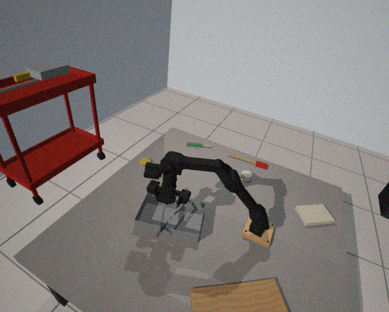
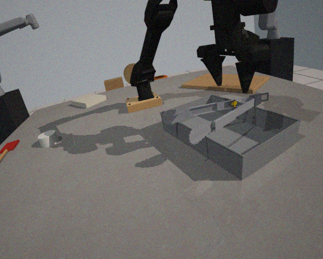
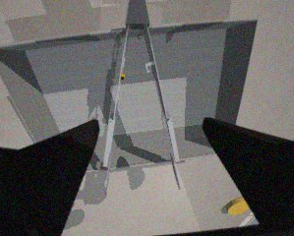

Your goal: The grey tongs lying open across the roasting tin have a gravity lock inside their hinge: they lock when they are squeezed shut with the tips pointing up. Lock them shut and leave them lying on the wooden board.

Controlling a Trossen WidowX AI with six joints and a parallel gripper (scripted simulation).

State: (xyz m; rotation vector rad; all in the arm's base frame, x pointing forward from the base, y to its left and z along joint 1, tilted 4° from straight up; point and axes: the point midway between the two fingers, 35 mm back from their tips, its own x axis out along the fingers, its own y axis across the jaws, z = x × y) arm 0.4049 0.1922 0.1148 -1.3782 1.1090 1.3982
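The grey tongs [image 1: 162,229] [image 2: 234,113] [image 3: 108,147] lie open across the roasting tin [image 2: 270,156] [image 3: 233,74], spread in a V. Their hinge end reaches over one wall and their tips over the opposite wall. A small yellow piece [image 1: 170,218] [image 2: 234,103] [image 3: 122,77] shows by one arm of the tongs. My gripper [image 1: 168,200] [image 2: 231,88] [image 3: 152,123] is open and empty, pointing down above the tin. In the wrist view both tong arms run between my fingers. The wooden board [image 1: 238,297] [image 2: 195,83] lies apart from the tin.
A cream block [image 1: 315,214] [image 2: 89,100] lies beyond my arm's base [image 1: 248,234]. A white cylinder [image 1: 246,176] [image 2: 45,140], a red-headed tool [image 1: 261,164], a green-handled tool [image 1: 194,144] and a yellow disc [image 1: 144,162] [image 3: 236,206] lie around. A red cart [image 1: 53,147] stands off the mat.
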